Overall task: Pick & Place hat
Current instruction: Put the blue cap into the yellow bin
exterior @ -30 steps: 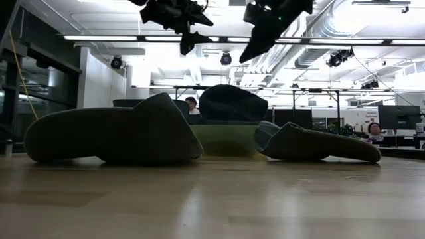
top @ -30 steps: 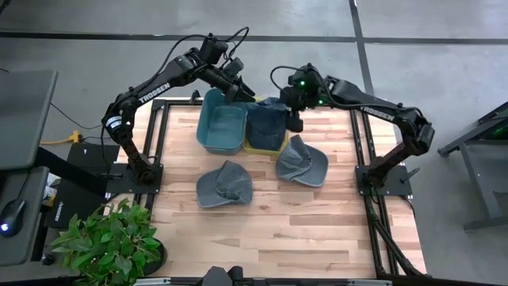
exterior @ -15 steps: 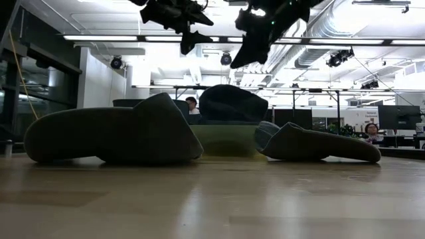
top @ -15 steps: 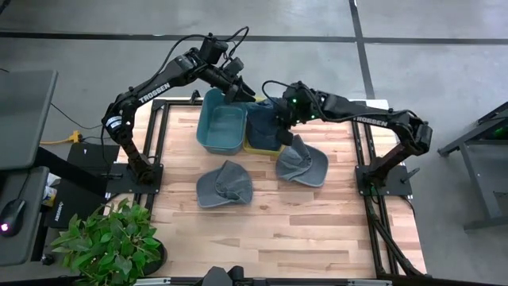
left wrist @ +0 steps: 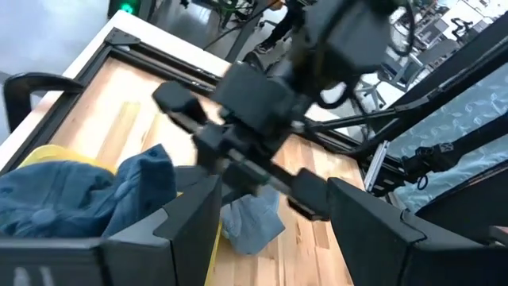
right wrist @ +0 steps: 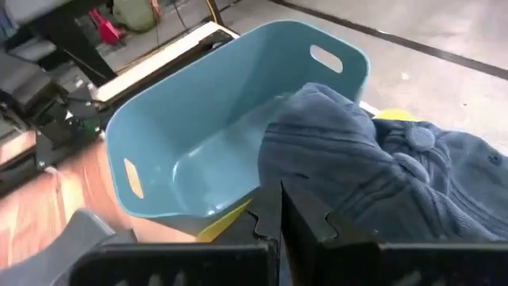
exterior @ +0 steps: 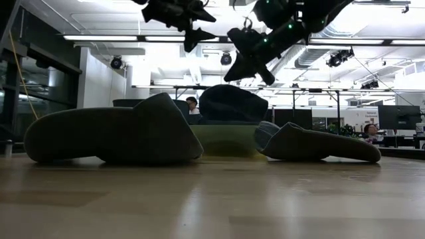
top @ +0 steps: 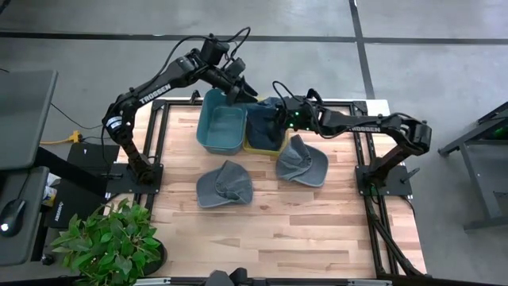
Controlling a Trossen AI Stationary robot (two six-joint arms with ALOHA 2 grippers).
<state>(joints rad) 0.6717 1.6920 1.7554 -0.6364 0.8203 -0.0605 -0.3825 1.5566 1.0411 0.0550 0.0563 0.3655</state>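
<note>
Wooden worktop (top: 270, 222): my right hand (top: 278, 116) is closed empty above the hats (top: 266, 119) in the far-edge yellow bin (top: 264, 148); reopen before descending on a loose hat (top: 302, 161).

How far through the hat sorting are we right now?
Done: at least two hats sit in the yellow bin. In hand: nothing; the right gripper is shut and empty above that bin, the left gripper open over the teal bin, which looks empty. Left: two hats on the table.
</note>
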